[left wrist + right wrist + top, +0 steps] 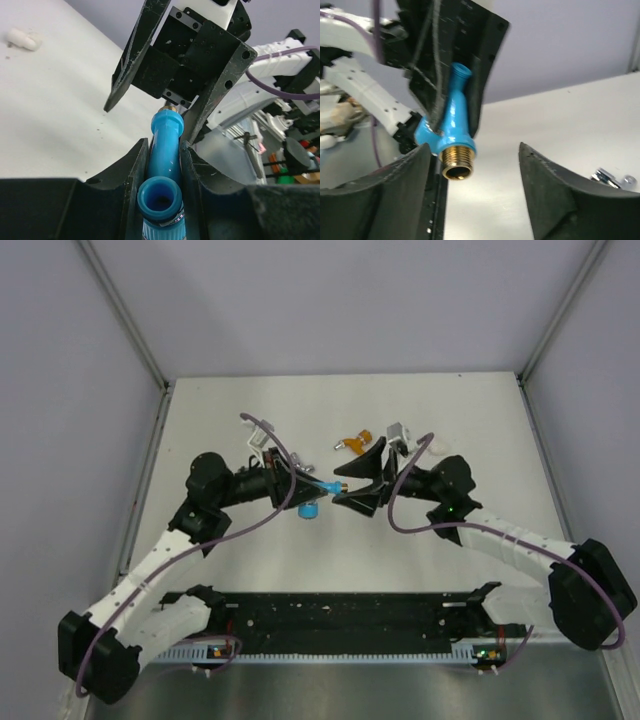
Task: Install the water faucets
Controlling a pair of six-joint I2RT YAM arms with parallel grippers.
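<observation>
Nearest the camera in the top view are the two arm bases and a black rail (340, 615) along the front edge. Past that is a plain white surface (300, 560), boxed in by pale grey walls (340, 300) with metal framing at the corners. Pretty bare setup.

Mid-surface is where the arms meet. The left pincer (305, 490) is clamped tight on the blue faucet (165, 142) and holds it up off the surface. Both fingers press on the blue body, and the brass threaded end (456, 161) sticks out toward the other arm. The right pincer (338, 488) is spread wide with nothing in it. Its two fingers straddle that brass end, one on each side. From the right wrist view the brass sits much closer to one finger than the other. I can't tell if it's actually touching.

Farther back, just behind the right pincer, the orange faucet (355, 443) lies on the surface. The silver faucet (398, 433) is just to its left, partly hidden by the left pincer. A small white elbow fitting (440, 447) sits to the right of the orange faucet. The two arms pretty much block the view of the middle of the surface.
</observation>
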